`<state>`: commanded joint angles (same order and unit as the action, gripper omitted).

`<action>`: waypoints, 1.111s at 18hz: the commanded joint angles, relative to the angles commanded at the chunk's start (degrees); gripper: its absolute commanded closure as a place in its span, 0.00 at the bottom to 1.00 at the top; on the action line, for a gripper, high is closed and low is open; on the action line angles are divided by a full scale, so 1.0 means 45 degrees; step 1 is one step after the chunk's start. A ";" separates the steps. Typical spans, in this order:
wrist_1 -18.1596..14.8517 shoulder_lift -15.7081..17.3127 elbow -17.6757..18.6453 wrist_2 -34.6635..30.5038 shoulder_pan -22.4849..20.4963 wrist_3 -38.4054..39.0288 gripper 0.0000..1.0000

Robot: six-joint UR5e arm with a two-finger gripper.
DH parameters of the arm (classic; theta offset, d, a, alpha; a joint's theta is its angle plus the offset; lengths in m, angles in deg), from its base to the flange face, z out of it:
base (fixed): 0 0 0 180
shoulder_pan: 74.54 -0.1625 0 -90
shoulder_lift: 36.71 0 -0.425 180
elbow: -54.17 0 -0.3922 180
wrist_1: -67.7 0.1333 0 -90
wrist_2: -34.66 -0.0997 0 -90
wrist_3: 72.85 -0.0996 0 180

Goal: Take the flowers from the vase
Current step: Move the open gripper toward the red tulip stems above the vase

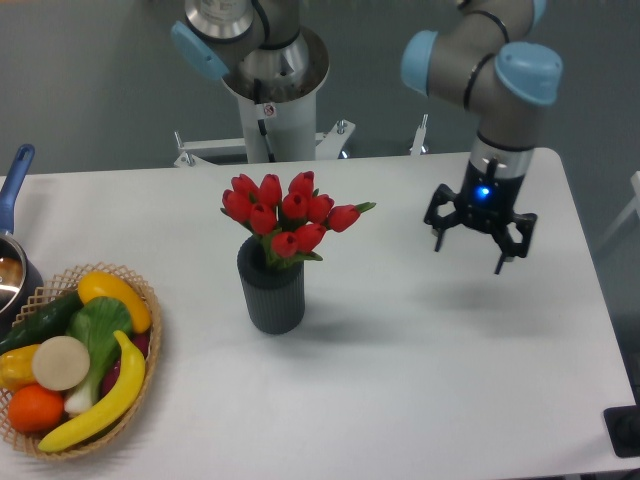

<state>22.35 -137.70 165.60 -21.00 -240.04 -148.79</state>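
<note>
Centre frame: flowers upright in vase on worktop | tool right of centre, jaws spread, empty, well apart from blooms | risk: sideways approach knocks vase over; grip on heads, not stems, slips.

White table, dark ribbed vase stood upright near its middle, woven basket of produce set at the left front edge, what may be a blue-handled pot cut off at far left
</note>
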 joint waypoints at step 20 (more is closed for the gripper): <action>-0.0039 0.1388 0.4046 0.7169 -0.0118 -0.2754 0.00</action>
<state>22.17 -131.46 183.80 11.27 -240.57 -161.18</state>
